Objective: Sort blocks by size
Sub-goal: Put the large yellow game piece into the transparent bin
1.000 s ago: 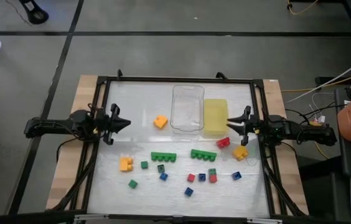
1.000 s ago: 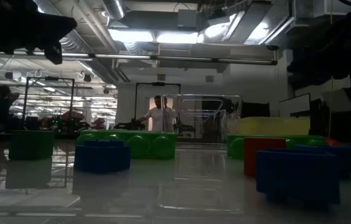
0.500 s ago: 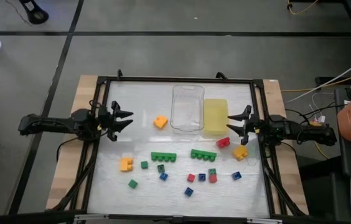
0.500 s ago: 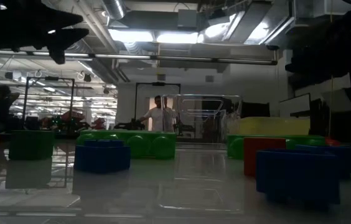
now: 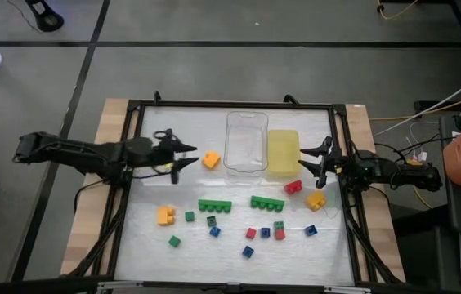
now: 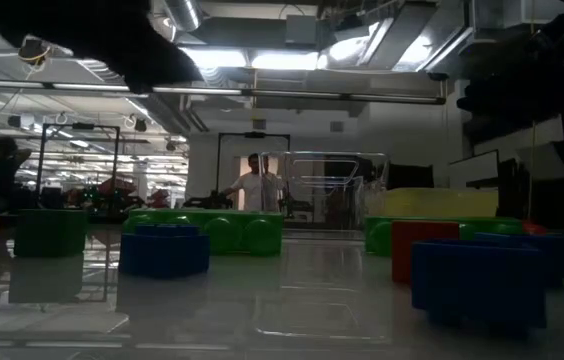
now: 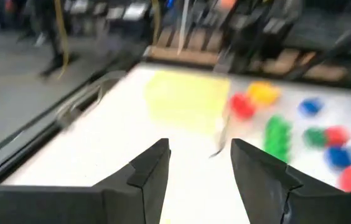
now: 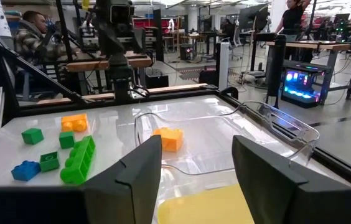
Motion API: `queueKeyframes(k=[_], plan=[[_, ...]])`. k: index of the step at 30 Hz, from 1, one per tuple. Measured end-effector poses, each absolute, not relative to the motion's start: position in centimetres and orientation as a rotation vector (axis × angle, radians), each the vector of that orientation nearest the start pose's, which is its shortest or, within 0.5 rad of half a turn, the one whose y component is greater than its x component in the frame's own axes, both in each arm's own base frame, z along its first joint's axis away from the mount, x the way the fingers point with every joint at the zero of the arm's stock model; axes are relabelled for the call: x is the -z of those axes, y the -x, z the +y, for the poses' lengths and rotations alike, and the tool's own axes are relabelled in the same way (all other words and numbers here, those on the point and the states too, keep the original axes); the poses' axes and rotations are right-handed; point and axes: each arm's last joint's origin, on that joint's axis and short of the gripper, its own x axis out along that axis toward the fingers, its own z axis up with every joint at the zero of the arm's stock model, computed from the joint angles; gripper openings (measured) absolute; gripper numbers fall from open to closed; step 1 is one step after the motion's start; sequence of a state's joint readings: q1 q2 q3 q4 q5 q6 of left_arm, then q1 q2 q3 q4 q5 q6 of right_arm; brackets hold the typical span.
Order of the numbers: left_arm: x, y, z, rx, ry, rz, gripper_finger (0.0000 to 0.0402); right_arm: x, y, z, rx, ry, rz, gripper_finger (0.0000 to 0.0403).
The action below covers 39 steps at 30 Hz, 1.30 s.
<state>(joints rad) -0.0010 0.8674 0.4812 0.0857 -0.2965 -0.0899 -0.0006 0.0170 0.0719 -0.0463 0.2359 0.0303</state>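
On the table (image 5: 132, 245), nearly every block lies loose on the bare surface. Two green bars (image 5: 214, 205) (image 5: 268, 201) sit side by side in the middle, with small cubes in green, blue and red scattered just in front of them, such as a red cube (image 5: 250, 233). One orange block (image 5: 165, 215) lies toward the left and another orange block (image 5: 210, 160) sits just beside the clear tray (image 5: 246, 118). The clear tray and the yellow tray (image 5: 283, 140) both look empty, so by my reading the sorting has not yet begun.

The left gripper (image 5: 183, 155) hangs near the orange block by the clear tray, fingers apart and holding nothing. The right gripper (image 5: 306, 163) waits by the yellow tray, close to a red block (image 5: 293, 187) and an orange one (image 5: 316, 199), its fingers likewise spread and empty.
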Motion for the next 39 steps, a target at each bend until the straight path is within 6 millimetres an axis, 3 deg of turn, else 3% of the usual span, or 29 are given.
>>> queueKeyframes(k=[6,19,31,39], plan=[[-23.9,-22.1,1.0,-0.401,0.106,0.488,0.016,-18.2,-9.3,-0.7,0.236,-0.031,-0.012,0.0196],[-18.7,-25.8,1.1,-0.502,0.307,0.628,0.0159,-18.2,-9.3,-0.7,0.235,-0.029,-0.012,0.0195],[-17.6,-26.4,1.6,-0.486,0.21,0.675,0.0162,-18.2,-9.3,-0.7,0.233,-0.029,-0.009,0.0195],[-17.3,-26.6,1.6,-0.489,0.21,0.683,0.0229,-18.2,-9.3,-0.7,0.232,-0.029,-0.009,0.0195]])
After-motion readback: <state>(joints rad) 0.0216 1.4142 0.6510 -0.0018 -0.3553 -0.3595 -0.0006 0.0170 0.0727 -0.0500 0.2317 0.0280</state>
